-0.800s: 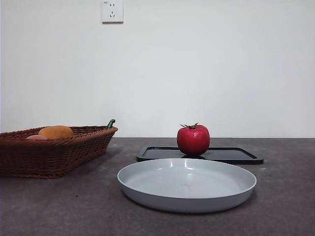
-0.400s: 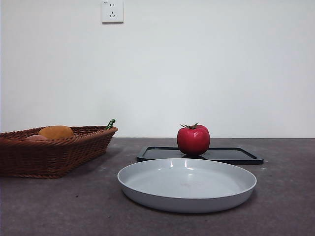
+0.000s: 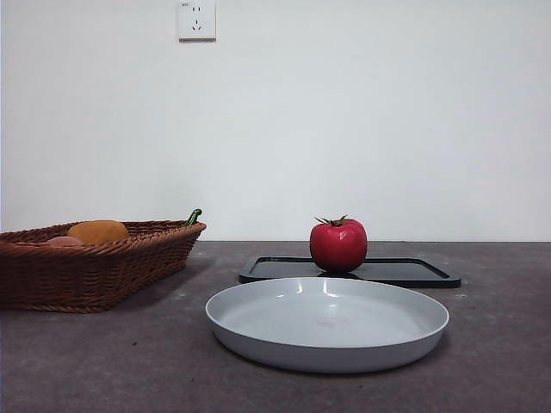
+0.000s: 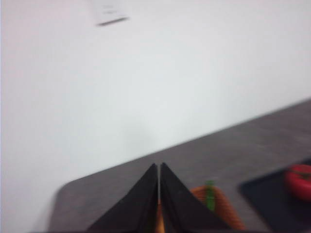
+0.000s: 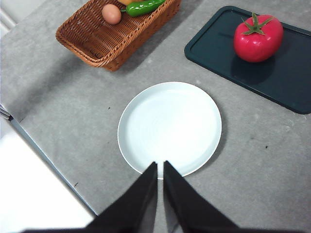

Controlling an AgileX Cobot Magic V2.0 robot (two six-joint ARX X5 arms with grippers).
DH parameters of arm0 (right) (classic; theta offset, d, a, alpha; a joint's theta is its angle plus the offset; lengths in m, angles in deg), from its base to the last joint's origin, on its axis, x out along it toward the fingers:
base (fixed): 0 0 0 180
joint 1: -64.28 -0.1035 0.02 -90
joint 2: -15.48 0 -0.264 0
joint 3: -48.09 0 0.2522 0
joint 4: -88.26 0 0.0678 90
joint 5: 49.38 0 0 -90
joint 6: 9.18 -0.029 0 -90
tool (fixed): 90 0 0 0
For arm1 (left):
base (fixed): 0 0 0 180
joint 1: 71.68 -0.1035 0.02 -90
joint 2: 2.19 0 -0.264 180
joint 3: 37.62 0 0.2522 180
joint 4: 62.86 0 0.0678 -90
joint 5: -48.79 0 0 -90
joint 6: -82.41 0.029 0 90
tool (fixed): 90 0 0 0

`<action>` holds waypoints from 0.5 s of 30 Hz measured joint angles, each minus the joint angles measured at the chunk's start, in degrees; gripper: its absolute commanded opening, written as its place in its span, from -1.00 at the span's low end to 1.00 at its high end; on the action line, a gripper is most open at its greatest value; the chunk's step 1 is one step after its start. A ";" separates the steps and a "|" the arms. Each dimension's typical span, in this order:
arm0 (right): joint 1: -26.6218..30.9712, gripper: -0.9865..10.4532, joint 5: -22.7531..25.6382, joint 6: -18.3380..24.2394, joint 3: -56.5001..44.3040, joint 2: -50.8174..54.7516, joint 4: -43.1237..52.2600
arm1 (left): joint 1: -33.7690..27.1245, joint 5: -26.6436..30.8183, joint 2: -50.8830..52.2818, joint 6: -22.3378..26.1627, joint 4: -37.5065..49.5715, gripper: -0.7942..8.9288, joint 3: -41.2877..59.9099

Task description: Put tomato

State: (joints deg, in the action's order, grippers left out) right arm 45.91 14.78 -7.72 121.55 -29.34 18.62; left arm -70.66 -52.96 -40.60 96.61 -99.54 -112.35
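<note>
Neither gripper yet touches the glossy red round tomato (image 3: 338, 245), which sits on the flat dark rectangular tray (image 5: 279, 80) behind the shallow white round plate (image 3: 327, 323). Left gripper (image 4: 159, 175) and right gripper (image 5: 160, 171), high above the plate, are both clenched and empty. Judged step: approach; next, open and descend onto the tomato. Front view unchanged from earlier frames

No arm or gripper showed up in this shot, so nothing could be placed relative to one. The tomato (image 3: 338, 245) sat upright on the dark tray (image 3: 413, 272), toward its left part. A pale grey plate (image 3: 327, 348) lay just in front of the tray, nothing on it. Off to the left was a wicker basket (image 3: 95, 275) with an orange-yellow fruit (image 3: 98, 231) poking above the rim. A wall socket (image 3: 196, 19) was up top.
</note>
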 measured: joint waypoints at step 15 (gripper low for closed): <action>0.00 -0.81 0.00 0.00 0.00 0.00 0.00 | -4.39 3.08 25.24 -5.84 14.58 -0.82 36.00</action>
State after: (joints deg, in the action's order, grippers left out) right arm 45.91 14.78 -7.72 121.55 -29.34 18.62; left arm -75.06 -49.87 -15.36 90.77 -84.96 -76.35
